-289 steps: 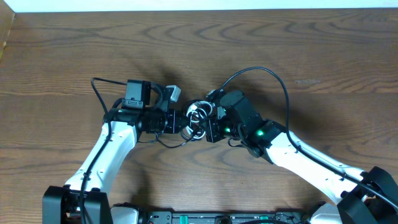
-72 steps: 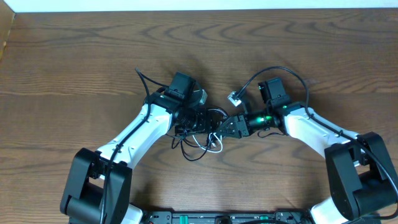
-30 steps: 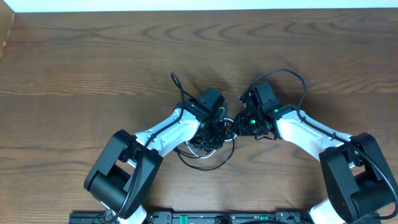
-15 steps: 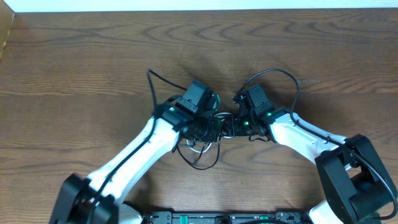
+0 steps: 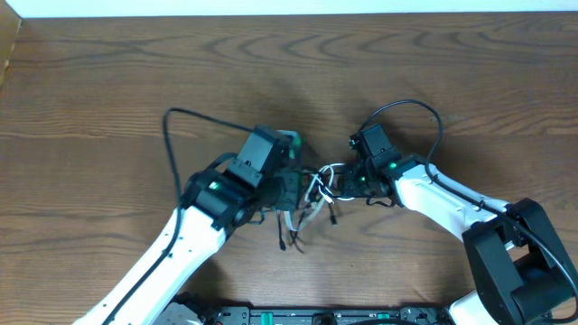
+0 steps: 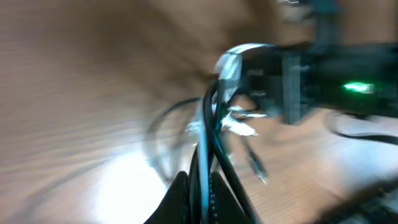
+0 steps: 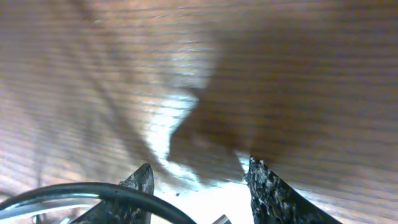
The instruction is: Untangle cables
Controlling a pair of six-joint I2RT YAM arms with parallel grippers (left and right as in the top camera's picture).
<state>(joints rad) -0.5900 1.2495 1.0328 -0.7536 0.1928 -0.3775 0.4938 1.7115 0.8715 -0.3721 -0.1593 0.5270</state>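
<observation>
The cables (image 5: 312, 197) are a small knot of thin black and white cords between the two grippers at mid table, with loose plug ends (image 5: 293, 242) trailing toward the front. My left gripper (image 5: 293, 188) is shut on a bunch of strands. In the blurred left wrist view the cables (image 6: 219, 99) run up from the left gripper (image 6: 200, 179) toward the right arm (image 6: 323, 74). My right gripper (image 5: 347, 181) sits just right of the knot. In its wrist view the right gripper (image 7: 199, 173) is open, and a black cable (image 7: 93, 190) crosses in front of its left finger (image 7: 144, 182).
Thick black wires arc from each arm, one at the left (image 5: 176, 116) and one at the right (image 5: 408, 105). The wooden table (image 5: 108, 81) ends at a white strip (image 5: 271, 7) along the back. A light edge (image 5: 7, 54) shows at far left.
My left arm has risen, lifting the cable bunch with it; the loop that lay on the table is pulled up. The right gripper has moved down and to the right, and opened.
</observation>
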